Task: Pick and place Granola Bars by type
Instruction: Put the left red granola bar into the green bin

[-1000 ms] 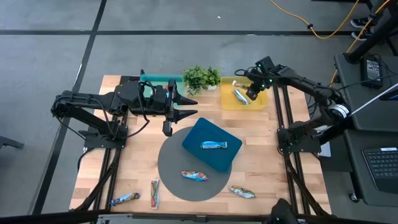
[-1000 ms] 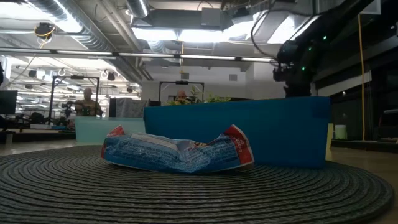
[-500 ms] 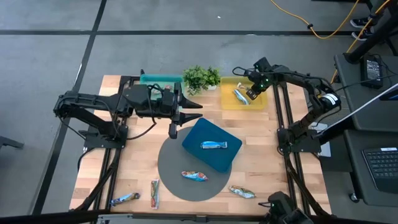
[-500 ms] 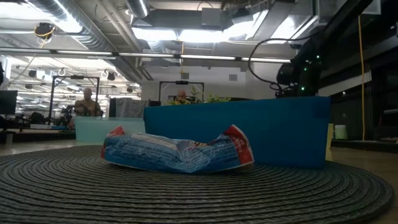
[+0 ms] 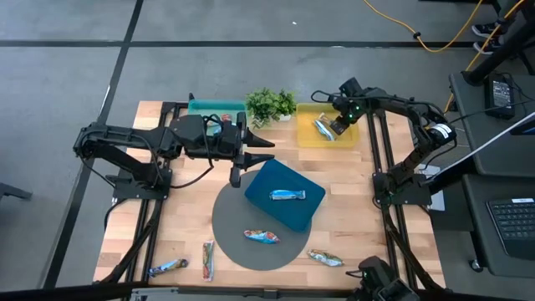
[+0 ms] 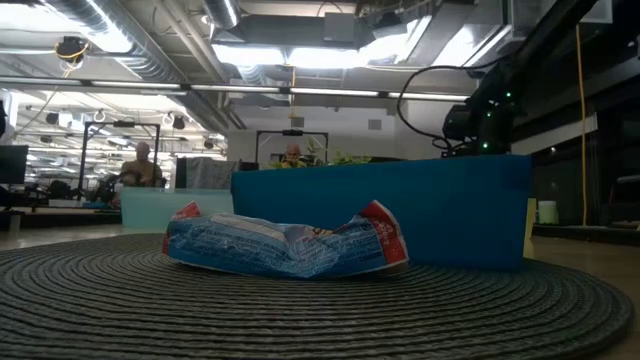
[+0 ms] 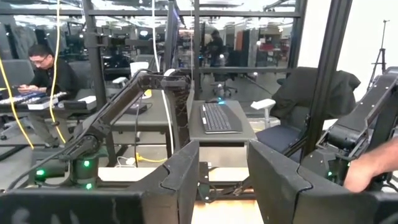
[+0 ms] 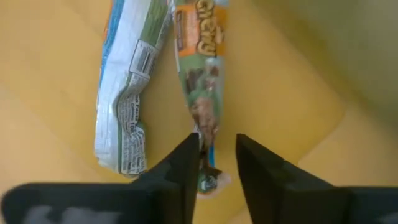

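Several foil bars show in the high view: a blue one on the blue tray (image 5: 286, 196), a blue one on the grey mat (image 5: 261, 237) (image 6: 285, 245), and three on the bare wood (image 5: 324, 257) (image 5: 167, 267) (image 5: 208, 259). Two more lie flat in the yellow tray (image 5: 355, 138): a green-orange bar (image 8: 202, 81) and a silver bar with its printed back up (image 8: 124, 112). My right gripper (image 5: 333, 127) (image 8: 217, 140) hangs over that tray, open, its fingers on either side of the green-orange bar's end. My left gripper (image 5: 266, 149) (image 7: 224, 149) is open and empty above the table, between the teal tray (image 5: 216, 106) and the blue tray.
A small green plant (image 5: 269, 104) stands at the far edge between the teal and yellow trays. The blue tray (image 6: 400, 210) lies partly on the round grey mat (image 5: 230, 217). People sit at desks in the room beyond the table.
My left gripper has moved toward the table's right, nearer the blue tray, still open. My right arm has folded its elbow inward while its gripper stayed over the yellow tray. It has lowered the green-orange bar into that tray and let it go; the other bars have not moved.
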`<control>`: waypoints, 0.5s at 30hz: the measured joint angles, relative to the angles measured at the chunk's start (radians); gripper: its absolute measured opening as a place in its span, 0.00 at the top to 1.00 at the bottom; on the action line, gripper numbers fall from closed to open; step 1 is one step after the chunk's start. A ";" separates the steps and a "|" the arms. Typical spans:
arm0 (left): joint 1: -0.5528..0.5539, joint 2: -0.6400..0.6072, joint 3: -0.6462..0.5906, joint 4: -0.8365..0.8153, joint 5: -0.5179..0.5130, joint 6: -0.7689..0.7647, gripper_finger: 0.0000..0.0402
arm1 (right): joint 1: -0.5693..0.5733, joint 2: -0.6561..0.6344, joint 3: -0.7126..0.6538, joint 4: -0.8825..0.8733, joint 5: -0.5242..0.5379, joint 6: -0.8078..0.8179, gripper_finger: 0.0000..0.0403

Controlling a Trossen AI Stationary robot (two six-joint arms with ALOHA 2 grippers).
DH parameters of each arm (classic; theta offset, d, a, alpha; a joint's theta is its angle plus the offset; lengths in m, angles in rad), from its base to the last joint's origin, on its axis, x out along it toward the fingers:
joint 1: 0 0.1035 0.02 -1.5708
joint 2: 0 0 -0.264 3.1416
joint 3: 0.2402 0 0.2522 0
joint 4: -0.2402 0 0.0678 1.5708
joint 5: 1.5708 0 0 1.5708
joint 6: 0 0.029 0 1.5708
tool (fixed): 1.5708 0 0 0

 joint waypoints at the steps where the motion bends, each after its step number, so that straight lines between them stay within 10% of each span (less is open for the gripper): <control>1: 0.000 0.000 0.000 0.000 0.000 0.000 0.68 | 0.000 0.000 0.005 0.000 0.000 0.000 0.71; 15: -0.013 -0.001 0.000 -0.166 0.035 -0.115 0.68 | 0.035 -0.206 0.104 -0.003 0.035 -0.004 0.60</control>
